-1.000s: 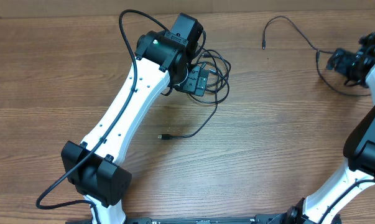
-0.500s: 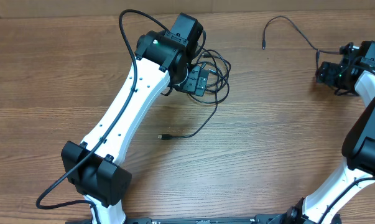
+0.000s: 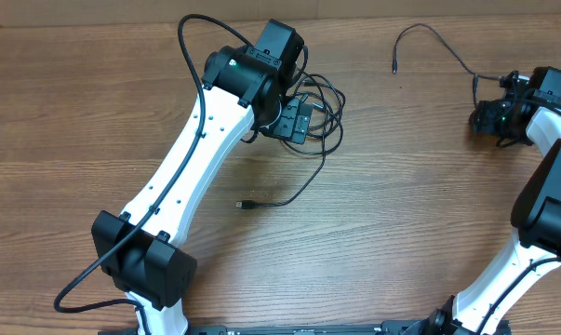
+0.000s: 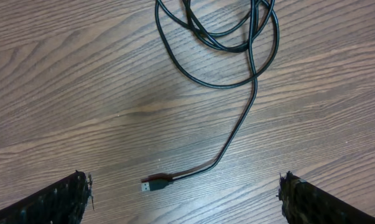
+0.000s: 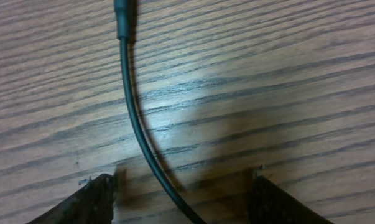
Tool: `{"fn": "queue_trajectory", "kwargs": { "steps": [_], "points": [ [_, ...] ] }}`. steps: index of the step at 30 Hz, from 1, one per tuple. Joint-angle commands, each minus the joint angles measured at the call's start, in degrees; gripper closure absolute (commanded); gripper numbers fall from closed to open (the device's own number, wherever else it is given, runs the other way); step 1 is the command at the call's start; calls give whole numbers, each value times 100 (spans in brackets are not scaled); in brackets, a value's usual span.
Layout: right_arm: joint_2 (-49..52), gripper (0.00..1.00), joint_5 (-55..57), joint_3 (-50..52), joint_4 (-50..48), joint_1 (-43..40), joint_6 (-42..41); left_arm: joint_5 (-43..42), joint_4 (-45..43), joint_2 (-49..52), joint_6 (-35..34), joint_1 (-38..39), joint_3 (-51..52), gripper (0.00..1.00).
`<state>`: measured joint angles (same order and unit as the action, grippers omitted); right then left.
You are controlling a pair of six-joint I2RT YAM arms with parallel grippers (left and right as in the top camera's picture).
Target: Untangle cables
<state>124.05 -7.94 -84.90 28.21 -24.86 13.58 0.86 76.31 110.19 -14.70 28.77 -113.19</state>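
Observation:
A bunched coil of thin black cables (image 3: 325,104) lies at the back centre, partly under my left gripper (image 3: 297,118). One strand leaves the coil (image 4: 219,38) and ends in a silver-tipped USB plug (image 4: 156,184) (image 3: 244,204). That left gripper (image 4: 184,200) hovers open above the plug, holding nothing. A separate cable (image 3: 433,33) curves across the back right to my right gripper (image 3: 483,118). In the right wrist view this cable (image 5: 137,124) runs between the fingers (image 5: 95,202). The right gripper (image 5: 184,200) is open around it, its jaws apart and not touching the cord.
The wooden table (image 3: 401,223) carries both white arms; the left arm (image 3: 182,177) crosses diagonally from the front left. A thick black arm wire (image 3: 80,279) loops at the front left. The separate cable's small plug end (image 3: 394,67) lies free at the back.
My right gripper has moved left and slightly toward the front, over the separate cable, and its jaws have narrowed. The left arm and the coil have not moved.

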Motion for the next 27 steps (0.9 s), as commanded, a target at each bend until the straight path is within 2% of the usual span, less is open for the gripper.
{"fn": "queue_trajectory", "kwargs": {
  "steps": [1, 7, 14, 18, 23, 27],
  "points": [
    [291, 52, 83, 33, 44, 11, 0, -46, -4, 7, -76, -26, -42, 0],
    [291, 95, 76, -190, -48, 11, -695, -46, -4, 7, -76, -24, -42, 1],
    [146, 96, -157, -1233, 260, 15, -1672, -46, -4, 7, -74, -26, -42, 0],
    [52, 96, -710, -2127, 601, 15, -2446, -46, -4, 7, -74, -24, -42, 0],
    [44, 96, -1499, -3209, 815, 15, -4142, -46, -4, 7, -76, -26, -42, 1],
    [44, 96, -1639, -3541, 621, 61, -5366, -46, -4, 7, -76, -26, -42, 0]
  ]
}}
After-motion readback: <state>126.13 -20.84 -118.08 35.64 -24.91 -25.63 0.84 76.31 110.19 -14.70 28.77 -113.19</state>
